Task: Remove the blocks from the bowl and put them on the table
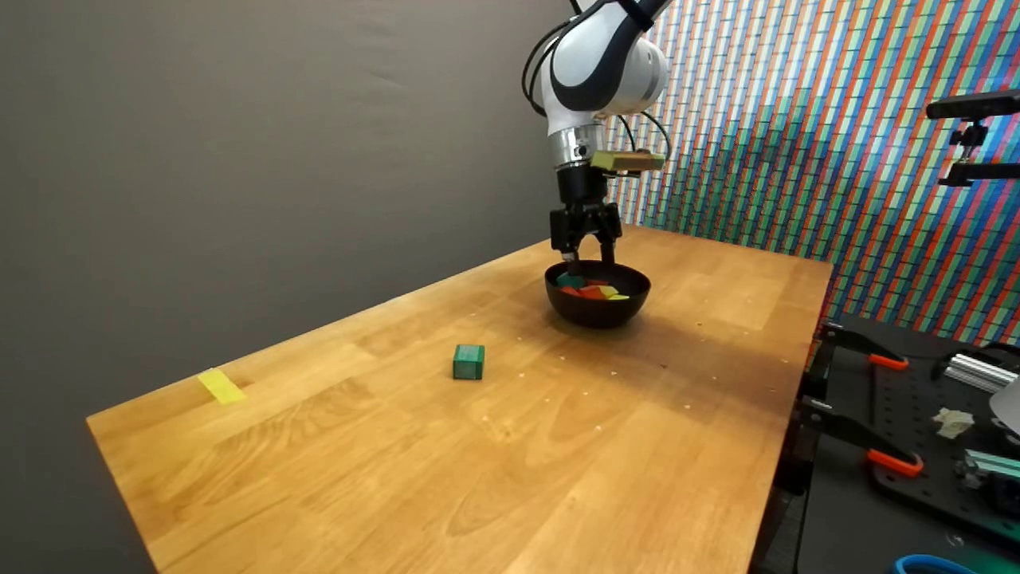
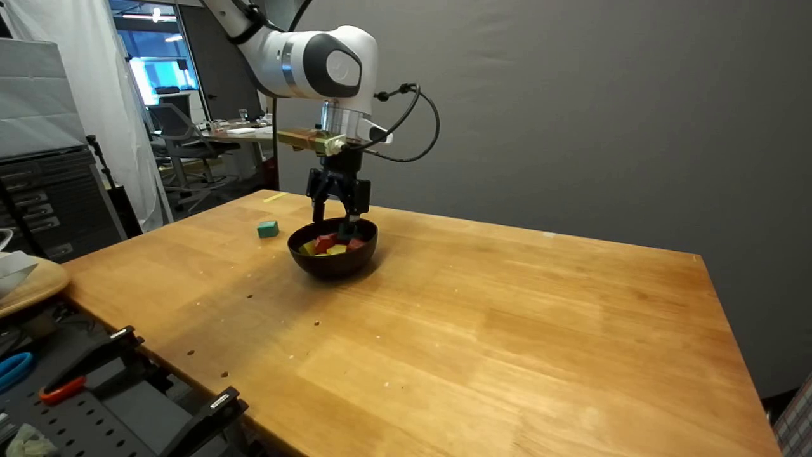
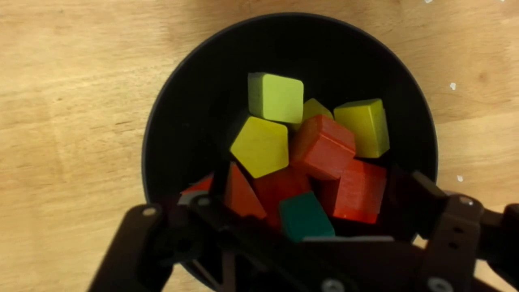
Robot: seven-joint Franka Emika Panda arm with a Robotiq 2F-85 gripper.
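Overhead wrist view, exterior views sharing table (image 1: 558,446)

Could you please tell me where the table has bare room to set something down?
Specks aside, the table is free between the green block and the yellow tape, and from the bowl to the right edge in an exterior view. The bowl is crowded: blocks inside, the gripper at its mouth.
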